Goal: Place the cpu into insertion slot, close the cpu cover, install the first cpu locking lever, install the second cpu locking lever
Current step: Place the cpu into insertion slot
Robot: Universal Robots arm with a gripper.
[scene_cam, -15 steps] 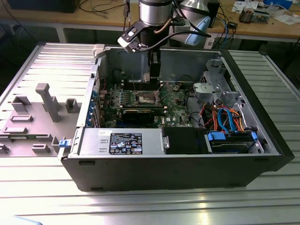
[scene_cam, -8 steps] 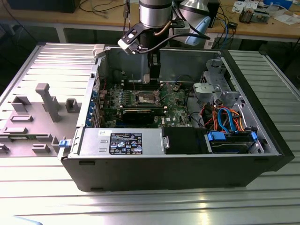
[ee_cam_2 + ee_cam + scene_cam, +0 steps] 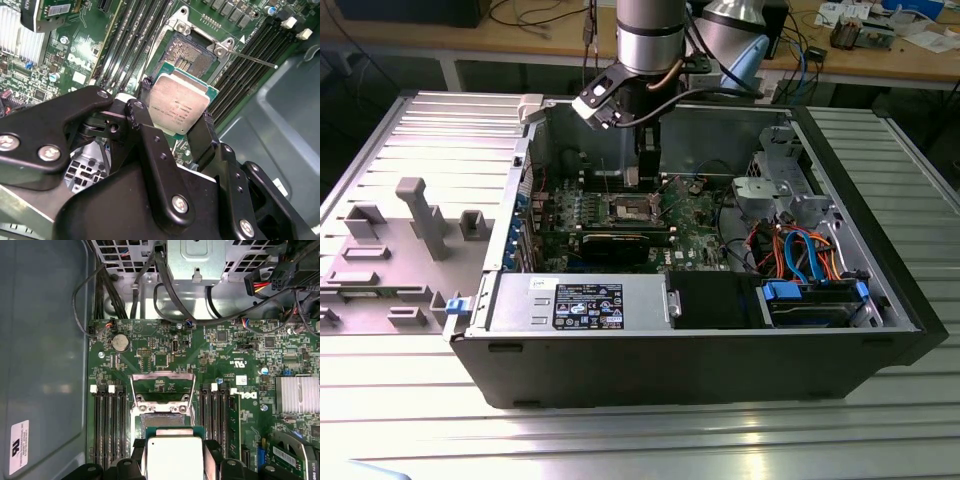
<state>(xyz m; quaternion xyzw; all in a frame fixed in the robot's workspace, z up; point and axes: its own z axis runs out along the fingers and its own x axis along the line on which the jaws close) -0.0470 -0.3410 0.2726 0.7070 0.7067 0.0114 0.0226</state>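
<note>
soft overhead light in exterior view; white glare bands on ribbed table [image 3: 720, 440]; computer case [image 3: 670, 365] front wall dark, inside dim. in first wrist view cpu [image 3: 172, 457] lid washed pale by glare.

Silver-grey cpu [image 3: 180, 104], black pincer [image 3: 175, 109], green circuit board [image 3: 235, 347].

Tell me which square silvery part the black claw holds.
The solid-topped silver-grey cpu chip, clamped in the claw over the dark square socket; the cut-out silvery cover frame stands open.
</note>
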